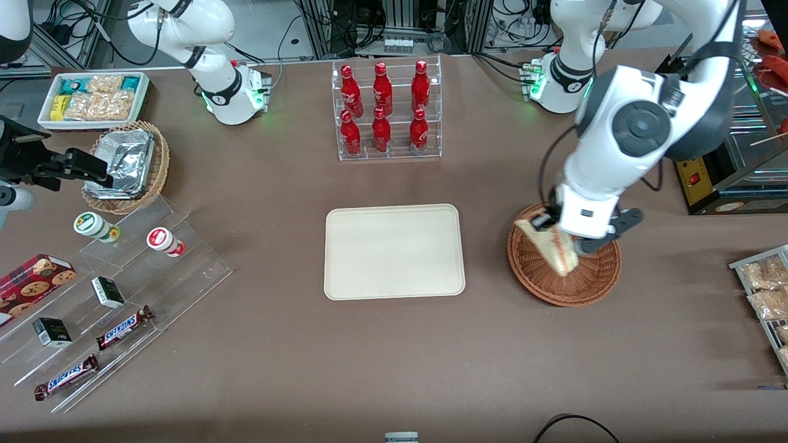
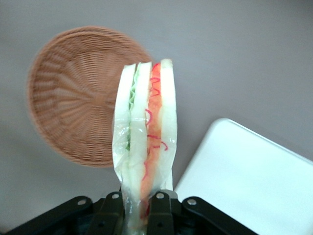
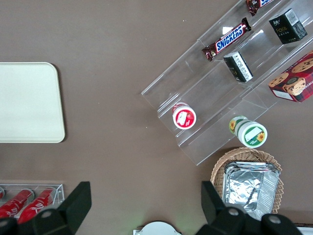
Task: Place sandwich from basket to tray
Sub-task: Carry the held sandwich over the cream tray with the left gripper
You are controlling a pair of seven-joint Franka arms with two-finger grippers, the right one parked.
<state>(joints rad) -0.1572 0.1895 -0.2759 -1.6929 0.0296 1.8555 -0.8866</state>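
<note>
Jaws of the left gripper (image 2: pixel 135 205) pinch the wrapped sandwich (image 2: pixel 145 132) by one narrow end, holding it clear above the basket (image 1: pixel 563 264) and beside the tray (image 1: pixel 394 251); soft, light bread in slippery film likely tolerates only gentle pressure near that edge.

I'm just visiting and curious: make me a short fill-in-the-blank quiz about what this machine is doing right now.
1. The end effector is shut on a wrapped triangular ____ with pink and green filling.
2. It hangs above the round reddish-brown woven wicker ____.
3. The flat cream-coloured rectangular tray holds ____ so far.
4. The clear rack holds ____ red bottles.

Missing words: sandwich; basket; nothing; six.
</note>
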